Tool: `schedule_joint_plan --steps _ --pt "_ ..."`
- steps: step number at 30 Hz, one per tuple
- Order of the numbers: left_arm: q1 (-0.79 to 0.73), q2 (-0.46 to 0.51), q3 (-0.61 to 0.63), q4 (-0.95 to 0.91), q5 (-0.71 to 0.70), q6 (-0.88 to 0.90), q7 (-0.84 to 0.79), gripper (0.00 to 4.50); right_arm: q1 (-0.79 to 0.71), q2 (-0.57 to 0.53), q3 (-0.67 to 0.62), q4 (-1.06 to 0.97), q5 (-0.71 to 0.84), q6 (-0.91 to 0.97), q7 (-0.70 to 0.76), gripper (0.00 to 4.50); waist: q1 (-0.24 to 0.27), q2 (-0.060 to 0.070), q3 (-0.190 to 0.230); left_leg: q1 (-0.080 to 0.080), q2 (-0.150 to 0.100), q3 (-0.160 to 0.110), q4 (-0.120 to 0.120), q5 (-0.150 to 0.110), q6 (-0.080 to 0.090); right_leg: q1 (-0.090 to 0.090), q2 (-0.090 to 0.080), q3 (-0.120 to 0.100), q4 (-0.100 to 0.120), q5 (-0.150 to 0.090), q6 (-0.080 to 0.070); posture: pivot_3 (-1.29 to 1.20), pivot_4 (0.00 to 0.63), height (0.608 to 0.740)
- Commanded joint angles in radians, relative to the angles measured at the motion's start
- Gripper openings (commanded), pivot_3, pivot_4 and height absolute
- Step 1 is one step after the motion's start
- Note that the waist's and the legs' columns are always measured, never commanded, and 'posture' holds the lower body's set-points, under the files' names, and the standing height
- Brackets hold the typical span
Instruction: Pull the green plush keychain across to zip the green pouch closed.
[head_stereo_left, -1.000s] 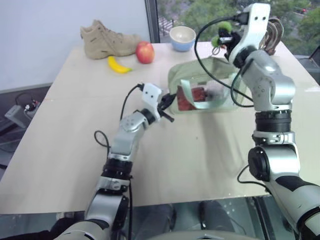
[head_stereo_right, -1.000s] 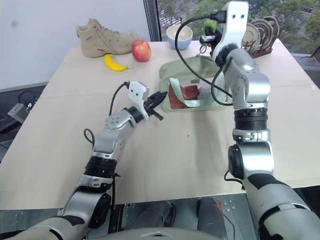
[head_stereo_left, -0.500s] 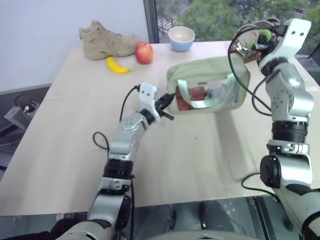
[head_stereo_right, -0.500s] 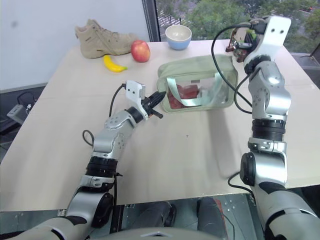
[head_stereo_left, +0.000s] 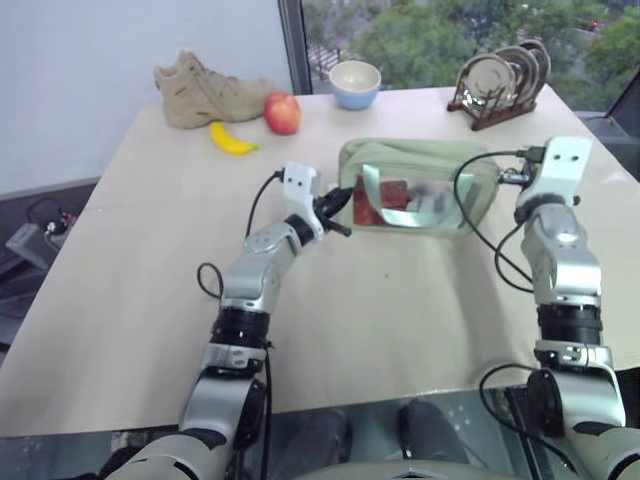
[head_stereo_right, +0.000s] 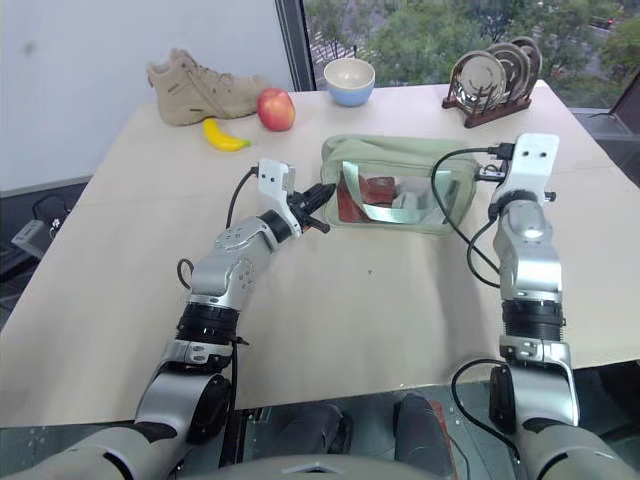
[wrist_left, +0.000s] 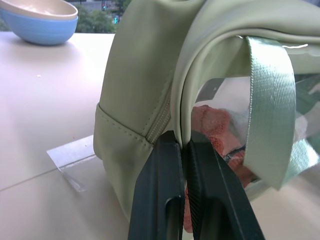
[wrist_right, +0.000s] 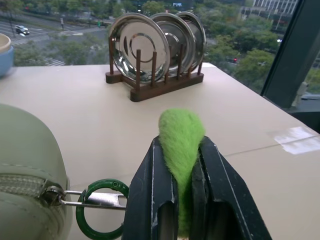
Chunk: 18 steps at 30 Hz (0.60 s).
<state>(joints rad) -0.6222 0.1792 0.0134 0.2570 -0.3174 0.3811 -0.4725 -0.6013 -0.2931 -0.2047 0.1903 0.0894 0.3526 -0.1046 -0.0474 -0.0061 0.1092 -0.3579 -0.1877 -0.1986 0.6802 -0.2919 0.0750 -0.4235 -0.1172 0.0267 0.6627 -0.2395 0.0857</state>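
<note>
We see the green pouch (head_stereo_left: 418, 195) lying mid-table, its clear window showing reddish contents. The left gripper (wrist_left: 183, 150) is pinched tight on the seam at the pouch's left end — fingers flat together on the fabric. At the pouch's right end, the right gripper (wrist_right: 181, 165) clamps the green plush keychain (wrist_right: 181, 142), just beside a dark green ring (wrist_right: 100, 207) linked to the zipper pull.
</note>
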Motion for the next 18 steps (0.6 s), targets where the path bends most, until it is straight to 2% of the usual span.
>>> schedule_joint_plan --steps 1,3,7,10,13,14,15,18 --pt "-0.001 0.013 0.038 0.017 0.002 0.016 0.029 0.0 0.035 0.015 0.027 0.101 -0.047 -0.021 -0.014 0.06 0.002 -0.002 -0.001 0.003 0.001 0.0 0.0 0.0 0.0 0.002 0.001 0.0 0.0 0.0 0.0 0.0 0.15 0.74" --pt "-0.007 0.012 0.041 0.016 -0.001 0.02 0.029 0.0 0.04 0.024 0.026 0.145 -0.049 -0.047 -0.013 0.06 0.004 -0.005 -0.004 0.01 0.001 0.001 -0.003 0.0 0.0 0.009 0.002 0.002 -0.001 0.0 0.0 0.0 0.15 0.74" --pt "-0.011 0.008 0.055 0.005 -0.026 0.03 0.015 0.0 -0.022 0.107 -0.085 0.067 0.128 -0.056 0.022 0.06 0.003 -0.008 -0.005 0.013 0.005 0.004 -0.007 -0.001 -0.001 0.01 0.005 0.006 -0.002 0.0 0.0 0.0 0.15 0.74" --pt "-0.008 0.003 0.055 -0.004 -0.036 0.039 0.015 0.0 -0.115 0.185 -0.223 0.019 0.368 -0.015 0.033 0.06 0.003 -0.004 -0.003 0.012 0.005 0.005 -0.009 -0.001 -0.002 0.006 0.005 0.007 -0.002 0.0 -0.001 0.0 0.15 0.74" --pt "-0.006 -0.003 0.058 -0.007 -0.036 0.039 0.025 0.0 -0.19 0.221 -0.362 0.007 0.598 0.042 0.004 0.06 0.007 -0.002 -0.001 0.01 0.005 0.005 -0.011 -0.001 -0.002 0.005 0.006 0.007 -0.005 0.0 -0.001 0.0 0.15 0.74" --pt "-0.006 -0.005 0.059 -0.007 -0.037 0.038 0.028 0.0 -0.2 0.217 -0.383 0.004 0.633 0.055 -0.001 0.06 0.008 -0.002 -0.001 0.01 0.005 0.004 -0.012 -0.001 -0.002 0.005 0.009 0.006 -0.006 0.0 -0.001 0.0 0.15 0.74" --pt "-0.007 -0.005 0.06 -0.006 -0.036 0.037 0.031 0.0 -0.199 0.204 -0.388 -0.002 0.65 0.082 0.003 0.06 0.01 -0.002 -0.001 0.01 0.005 0.003 -0.012 -0.001 -0.002 0.005 0.009 0.006 -0.006 0.0 -0.001 0.0 0.15 0.74" --pt "-0.009 -0.007 0.071 -0.003 -0.041 0.04 0.041 0.0 -0.119 0.1 -0.274 -0.021 0.513 0.131 0.039 0.06 0.013 -0.002 -0.001 0.01 0.005 0.001 -0.013 -0.001 -0.002 0.005 0.009 0.004 -0.008 0.0 -0.001 0.0 0.15 0.74"
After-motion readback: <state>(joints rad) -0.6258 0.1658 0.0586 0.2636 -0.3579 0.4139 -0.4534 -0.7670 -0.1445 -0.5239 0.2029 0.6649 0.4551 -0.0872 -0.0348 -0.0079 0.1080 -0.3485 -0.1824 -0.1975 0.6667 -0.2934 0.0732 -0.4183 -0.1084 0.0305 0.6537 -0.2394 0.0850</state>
